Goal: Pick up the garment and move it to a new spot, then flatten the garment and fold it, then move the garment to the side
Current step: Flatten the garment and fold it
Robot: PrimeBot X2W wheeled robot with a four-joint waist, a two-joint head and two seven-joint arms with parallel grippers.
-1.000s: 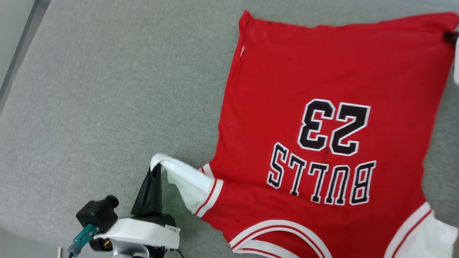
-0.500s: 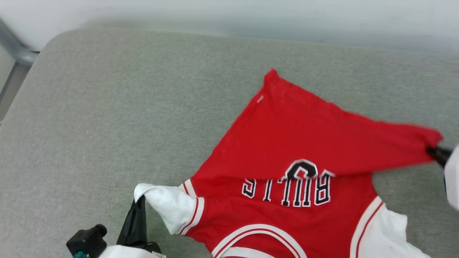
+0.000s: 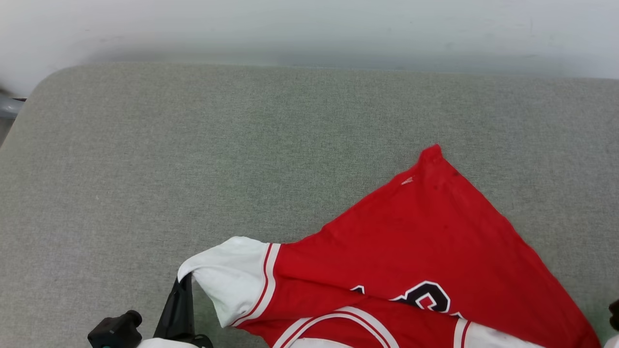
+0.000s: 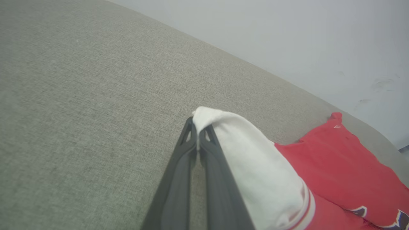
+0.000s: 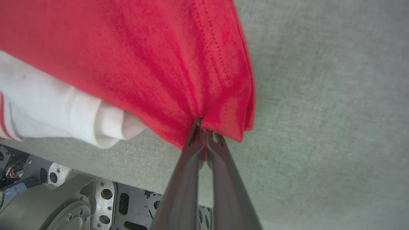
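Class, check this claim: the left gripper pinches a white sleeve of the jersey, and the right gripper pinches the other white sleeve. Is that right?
Not quite. The left gripper does pinch a white sleeve. But the right gripper is shut on a red corner of the garment, not on the other sleeve; the right wrist view shows it.

Long dark jaws; pale grey base (image 5: 38, 210) with slotted holes, perhaps screws.
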